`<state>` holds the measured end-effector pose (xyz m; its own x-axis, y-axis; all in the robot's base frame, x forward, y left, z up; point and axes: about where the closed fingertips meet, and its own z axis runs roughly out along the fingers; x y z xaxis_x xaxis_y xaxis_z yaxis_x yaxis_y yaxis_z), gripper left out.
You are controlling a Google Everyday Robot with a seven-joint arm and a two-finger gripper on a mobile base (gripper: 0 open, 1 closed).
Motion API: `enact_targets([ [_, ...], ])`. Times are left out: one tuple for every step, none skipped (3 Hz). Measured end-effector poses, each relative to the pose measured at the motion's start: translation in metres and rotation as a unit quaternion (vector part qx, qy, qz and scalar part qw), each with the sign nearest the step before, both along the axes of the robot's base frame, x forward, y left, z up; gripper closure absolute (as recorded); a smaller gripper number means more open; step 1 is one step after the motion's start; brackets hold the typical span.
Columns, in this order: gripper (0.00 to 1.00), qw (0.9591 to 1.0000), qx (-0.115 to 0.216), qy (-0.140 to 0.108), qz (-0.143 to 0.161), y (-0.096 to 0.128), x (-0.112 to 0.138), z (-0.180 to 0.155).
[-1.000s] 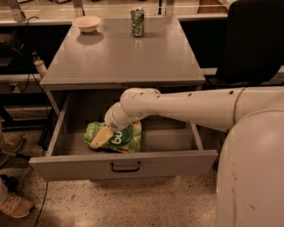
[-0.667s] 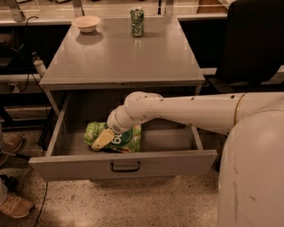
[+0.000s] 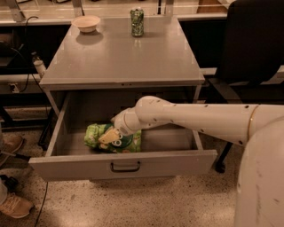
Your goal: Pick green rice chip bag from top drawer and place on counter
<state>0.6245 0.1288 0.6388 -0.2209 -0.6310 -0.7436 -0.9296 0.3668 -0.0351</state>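
Bag (image 3: 92,135) lying left-right in drawer (image 3: 66,162), jaws over

The grey counter (image 3: 120,57) carries a pale bowl (image 3: 86,23) back left and an upright green can (image 3: 137,22) back centre. The gripper (image 3: 111,136) is below, in the top drawer (image 3: 177,160).

Looks like an office or lab workroom. There's a grey metal cabinet with a smooth counter (image 3: 120,57), its top drawer (image 3: 80,166) standing open. A black swivel chair (image 3: 253,40) sits on the right, speckled terrazzo floor (image 3: 133,204) is underfoot, and a long pale bench (image 3: 106,9) runs along the back. A bowl (image 3: 86,23) and soda can (image 3: 137,22) sit on top. The gripper (image 3: 109,136) is down inside the drawer, at the green rice chip bag (image 3: 129,141).
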Motion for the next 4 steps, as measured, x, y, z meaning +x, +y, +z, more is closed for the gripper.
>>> enact_targets([
  [0.64, 0.9996, 0.023, -0.016, -0.009, -0.015, 0.002, 0.013],
  [0.89, 0.9967, 0.068, -0.040, -0.018, -0.029, 0.003, 0.036],
  [1.00, 0.9886, 0.124, -0.084, -0.014, -0.046, -0.006, 0.074],
  [1.00, 0.9754, 0.164, -0.145, -0.023, -0.083, -0.030, 0.133],
])
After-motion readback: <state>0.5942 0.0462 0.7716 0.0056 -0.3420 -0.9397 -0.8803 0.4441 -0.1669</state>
